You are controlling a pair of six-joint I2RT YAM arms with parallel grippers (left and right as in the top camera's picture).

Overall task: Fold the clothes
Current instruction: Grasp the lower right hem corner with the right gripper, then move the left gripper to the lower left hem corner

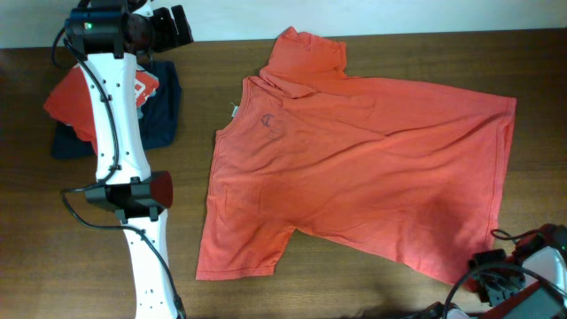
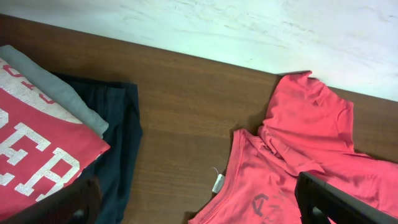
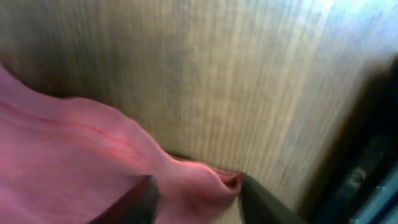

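Observation:
A large coral-red T-shirt (image 1: 354,168) lies spread on the wooden table, collar to the left and hem to the right. A small dark mark shows below the collar; no lettering shows on this side. My left gripper (image 1: 173,27) is open and empty, high over the far-left table. In the left wrist view my left gripper (image 2: 196,186) looks down on the shirt's collar and one sleeve (image 2: 298,137). My right gripper (image 1: 496,276) is at the shirt's near-right corner. In the right wrist view its fingers (image 3: 196,193) are closing on a bunched fold of the red cloth (image 3: 74,162).
A pile of folded garments sits at the far left: a red one with white block letters (image 2: 31,155) on a grey one (image 2: 56,93) on a dark navy one (image 1: 164,111). The table's far edge meets a white surface (image 2: 249,31). Cables (image 1: 509,235) lie by the right arm.

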